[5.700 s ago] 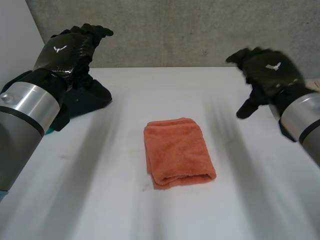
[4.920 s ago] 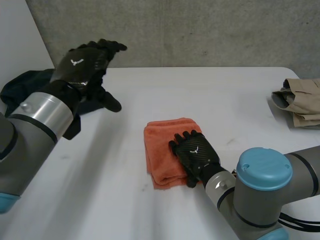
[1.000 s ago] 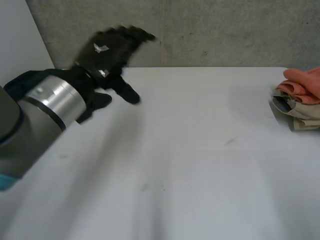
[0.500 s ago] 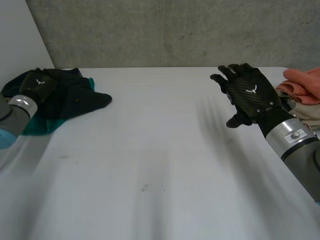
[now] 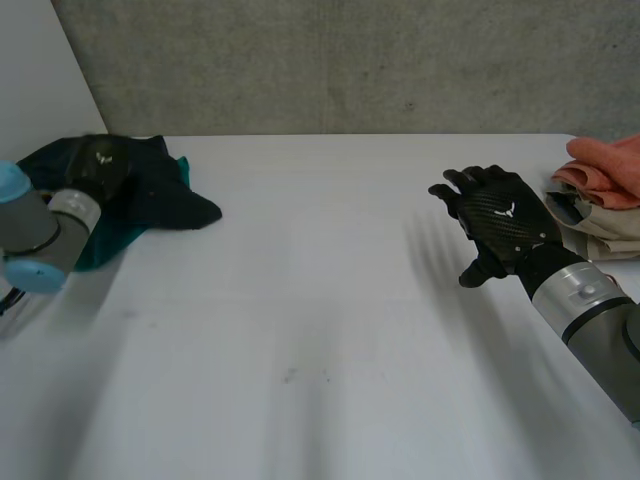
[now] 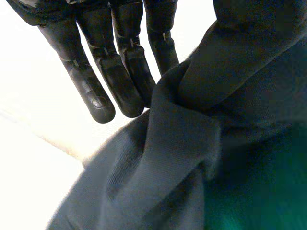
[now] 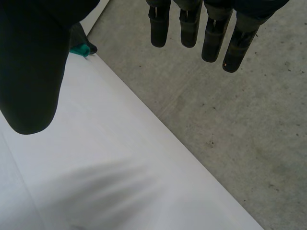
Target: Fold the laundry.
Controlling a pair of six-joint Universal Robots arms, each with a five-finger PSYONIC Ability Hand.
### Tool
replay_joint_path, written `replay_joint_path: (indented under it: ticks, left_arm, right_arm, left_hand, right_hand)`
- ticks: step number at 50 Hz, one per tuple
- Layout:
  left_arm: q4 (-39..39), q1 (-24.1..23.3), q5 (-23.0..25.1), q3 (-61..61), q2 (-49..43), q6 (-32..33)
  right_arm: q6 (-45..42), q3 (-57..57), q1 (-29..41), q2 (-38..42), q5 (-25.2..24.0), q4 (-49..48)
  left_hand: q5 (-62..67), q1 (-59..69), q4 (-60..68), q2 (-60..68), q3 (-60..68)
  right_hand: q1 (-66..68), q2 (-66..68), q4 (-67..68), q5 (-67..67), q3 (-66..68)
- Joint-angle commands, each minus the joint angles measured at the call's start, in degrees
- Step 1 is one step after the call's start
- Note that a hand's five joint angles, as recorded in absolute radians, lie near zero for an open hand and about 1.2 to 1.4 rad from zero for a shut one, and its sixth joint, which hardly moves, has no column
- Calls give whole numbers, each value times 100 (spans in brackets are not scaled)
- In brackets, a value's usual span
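A dark navy cloth [image 5: 165, 195] with a teal cloth [image 5: 95, 250] under it lies crumpled at the table's far left. My left hand [image 5: 100, 160] rests on top of this pile. In the left wrist view its fingers [image 6: 98, 100] press a raised fold of the dark cloth [image 6: 182, 158] against the thumb side. My right hand [image 5: 500, 220] hovers over the right part of the table, fingers [image 7: 192, 28] straight and spread, thumb [image 7: 29, 62] apart, holding nothing.
A folded orange towel [image 5: 610, 165] lies on a folded beige cloth [image 5: 610, 235] at the table's right edge. The white table [image 5: 320, 330] stretches bare between the two hands. A grey concrete wall stands behind it.
The left hand came down from above the table onto the dark pile and closed on a fold. The right hand moved down a little and hovers open. The orange towel sits on the right stack.
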Motion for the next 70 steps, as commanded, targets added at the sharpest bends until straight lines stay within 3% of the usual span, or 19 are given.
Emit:
replay_joint_path:
  ticks: [1, 6, 13, 14, 15, 16, 19, 24, 30, 37, 41, 44, 52, 61, 70]
  left_arm:
    - [949, -897, 192, -1946, 1908, -418]
    - [994, -1977, 1059, -3386, 3182, -1269]
    - [941, -3007, 2011, -4619, 3536, -1500]
    - [932, -3122, 2046, -4681, 3536, -1500]
    - [924, -3262, 2064, -4742, 3545, -1500]
    - [924, -3429, 2047, -4813, 3545, -1500]
    - [924, -3553, 1925, -4813, 3588, -1517]
    - [731, -3492, 1345, -4778, 3711, -1535]
    - [239, -3229, 273, -4664, 4318, -1579]
    - [-384, -2561, -1088, -4401, 4512, -1667]
    - [-955, -2306, -1555, -4313, 4468, -1667]
    - [-1220, -1991, -1618, -4312, 4398, -1676]
    - [-1440, -1172, -1618, -4321, 3950, -1684]
    - [-1941, -1092, -1583, -4470, 3738, -1693]
    - [-1670, -944, -1583, -4734, 3958, -1676]
  right_arm:
    - [13, -60, -114, -8, 137, -18]
    - [49, -139, -211, -17, 497, -18]
    - [49, -200, -334, -43, 823, -18]
    - [49, -227, -361, -43, 841, -9]
    - [57, -236, -378, -43, 841, -9]
    - [57, -244, -396, -43, 841, -9]
    - [66, -280, -466, -43, 841, -9]
    - [66, -324, -449, -52, 823, 9]
    - [49, -569, -431, -61, 753, 517]
    - [22, -1517, -273, -17, 297, 2423]
    - [-13, -2133, -115, 307, -125, 3338]
    - [-22, -2538, 26, 686, -267, 3761]
    - [-715, -2987, 904, 1459, -48, 4333]
    - [-1182, -3346, 1449, 2118, 963, 4219]
    - [-208, -4357, 1503, 2163, 955, 4183]
  left_hand:
    - [1296, 1874, 1161, 1163, 1211]
    - [1296, 1874, 1161, 1163, 1211]
    - [1165, 1743, 1030, 1032, 1080]
    - [-269, 310, -404, -401, -353]
    - [-2498, -1920, -2633, -2631, -2582]
    - [-5704, -5126, -5839, -5837, -5789]
    - [-5581, -5002, -5716, -5713, -5665]
    - [-5549, -4970, -5683, -5681, -5633]
    - [-5498, -4919, -5633, -5630, -5582]
    - [-5481, -4903, -5616, -5614, -5566]
    - [-5498, -4919, -5633, -5630, -5582]
    - [-5481, -4903, -5616, -5614, -5566]
    - [-5296, -4718, -5431, -5429, -5381]
    - [-4792, -4214, -4927, -4925, -4877]
    - [-5329, -4751, -5464, -5462, -5414]
  right_hand:
    - [-157, -263, -361, -331, -223]
    - [-157, -263, -361, -331, -223]
    - [-157, -263, -361, -331, -223]
    - [-157, -263, -361, -331, -223]
    - [-157, -263, -361, -331, -223]
    - [-157, -263, -361, -331, -223]
    - [-157, -263, -361, -331, -223]
    - [-157, -263, -361, -331, -223]
    - [-157, -263, -361, -331, -223]
    - [-157, -263, -361, -331, -223]
    - [-157, -263, -361, -331, -223]
    - [-157, -263, -361, -331, -223]
    - [-157, -263, -361, -331, -223]
    - [-157, -263, -361, -331, -223]
    - [-157, -263, -361, -331, -223]
